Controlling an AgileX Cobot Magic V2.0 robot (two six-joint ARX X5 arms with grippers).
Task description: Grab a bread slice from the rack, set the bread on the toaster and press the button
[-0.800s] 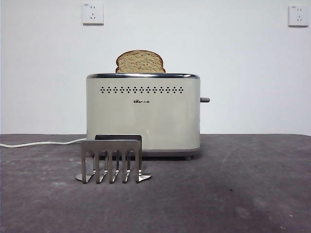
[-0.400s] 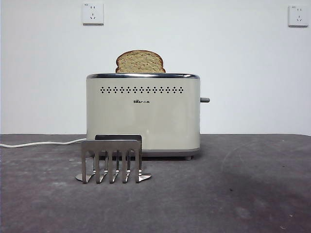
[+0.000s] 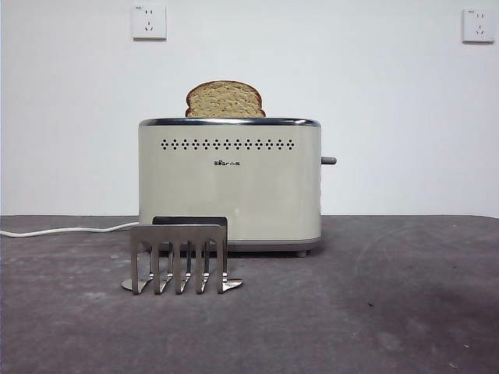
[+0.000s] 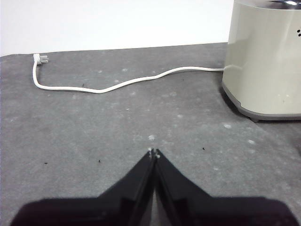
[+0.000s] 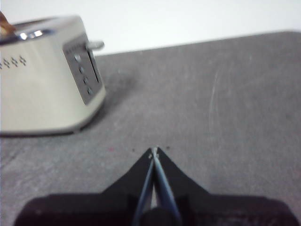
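Observation:
The slice of bread (image 3: 225, 100) stands upright in the top slot of the cream toaster (image 3: 229, 187), its rounded top showing above the chrome rim. The metal rack (image 3: 180, 257) stands empty in front of the toaster. The toaster's lever (image 3: 328, 160) sticks out of its right end, high up. My left gripper (image 4: 153, 153) is shut and empty over bare table, to the side of the toaster (image 4: 263, 61). My right gripper (image 5: 154, 151) is shut and empty, off the toaster's control end (image 5: 83, 70). Neither gripper shows in the front view.
A white power cord (image 4: 113, 84) runs from the toaster across the grey table (image 3: 374, 312) to an unplugged plug (image 4: 39, 59). Two wall sockets (image 3: 149, 21) sit high on the white wall behind.
The shadow on the table at the right has shifted. The bread, toaster and rack have not moved.

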